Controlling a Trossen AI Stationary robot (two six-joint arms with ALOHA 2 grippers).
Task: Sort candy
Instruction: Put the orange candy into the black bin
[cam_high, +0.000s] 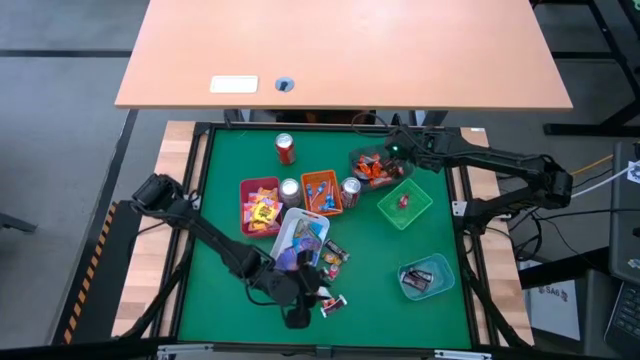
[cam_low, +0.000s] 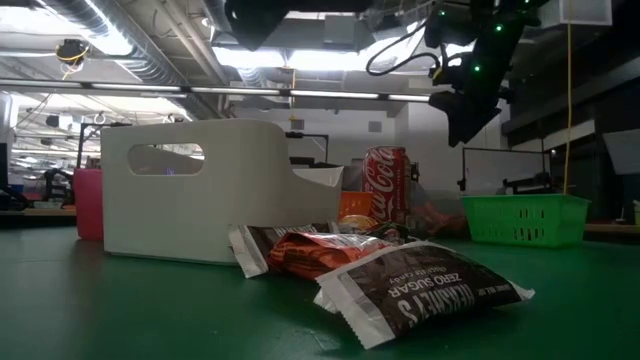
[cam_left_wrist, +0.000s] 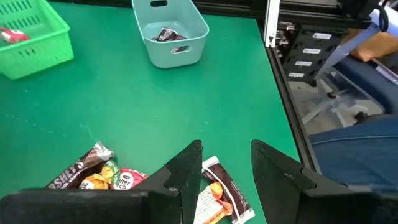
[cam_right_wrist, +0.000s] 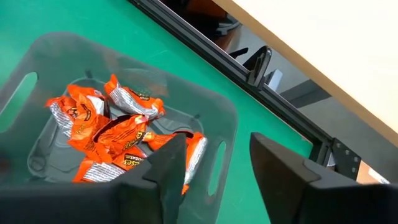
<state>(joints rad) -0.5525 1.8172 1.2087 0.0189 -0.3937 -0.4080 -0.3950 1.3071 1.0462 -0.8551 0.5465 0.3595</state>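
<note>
The sorting is well under way. In the high view, the grey tray (cam_high: 372, 166) at upper centre holds a heap of orange candy (cam_right_wrist: 115, 134), and the right gripper (cam_high: 396, 150) hangs over its rim with fingers parted and nothing between them. The red tray (cam_high: 259, 206), orange tray (cam_high: 322, 190), green basket (cam_high: 405, 204) and light blue tray (cam_high: 427, 277) each already hold some sweets.

Work remains: loose candy (cam_high: 333, 258) lies on the green mat (cam_high: 370, 260) at lower centre, beside the white tray (cam_high: 300, 236). The left gripper (cam_left_wrist: 227, 171) hovers over 2 loose pieces, one brown and one orange, fingers apart and empty. In the left wrist view the brown wrapper's long axis runs from between the fingers toward the lower right of the frame.
</note>
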